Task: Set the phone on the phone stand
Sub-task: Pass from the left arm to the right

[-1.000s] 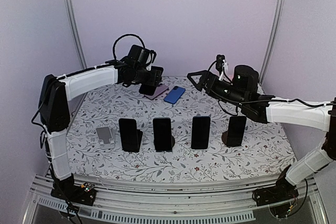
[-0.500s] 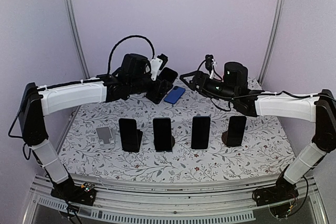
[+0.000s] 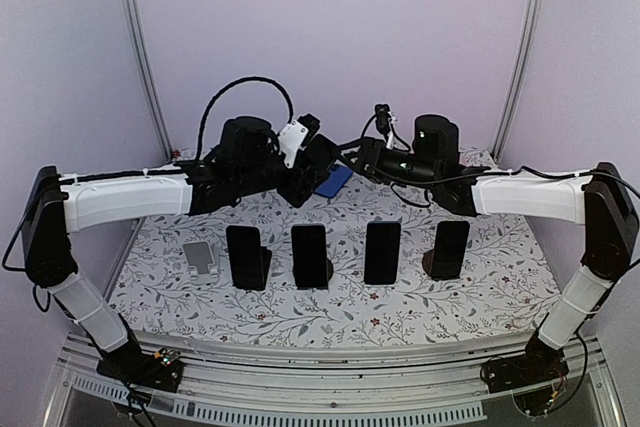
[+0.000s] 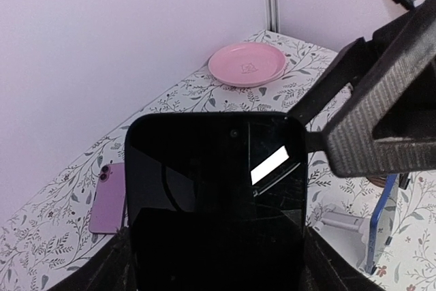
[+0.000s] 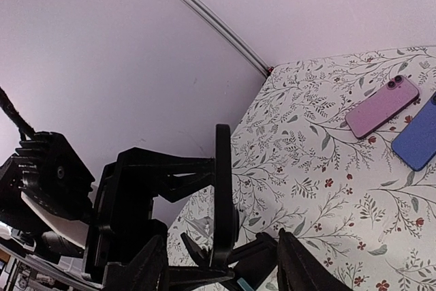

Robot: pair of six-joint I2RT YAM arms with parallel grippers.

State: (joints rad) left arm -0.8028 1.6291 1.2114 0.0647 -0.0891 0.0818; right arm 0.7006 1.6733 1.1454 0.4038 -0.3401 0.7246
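Observation:
My left gripper (image 3: 310, 165) is shut on a black phone (image 3: 322, 150) and holds it in the air over the back middle of the table. In the left wrist view the phone (image 4: 214, 195) fills the lower frame, screen towards the camera, with my left gripper (image 4: 214, 264) on its two long sides. My right gripper (image 3: 352, 158) meets it from the right. In the right wrist view the phone (image 5: 223, 189) shows edge-on between the open right gripper (image 5: 221, 238), with a gap on each side. An empty grey phone stand (image 3: 201, 258) sits at the front left.
Several black phones stand on stands in a row (image 3: 310, 255), right of the empty one. A blue phone (image 3: 333, 182) and a purple phone (image 5: 381, 107) lie flat at the back. A pink plate (image 4: 246, 64) sits in the back corner.
My left arm has lifted the black phone off the back of the table and carried it right. My right arm has swung left to it, its jaws narrowing round the phone's edge.

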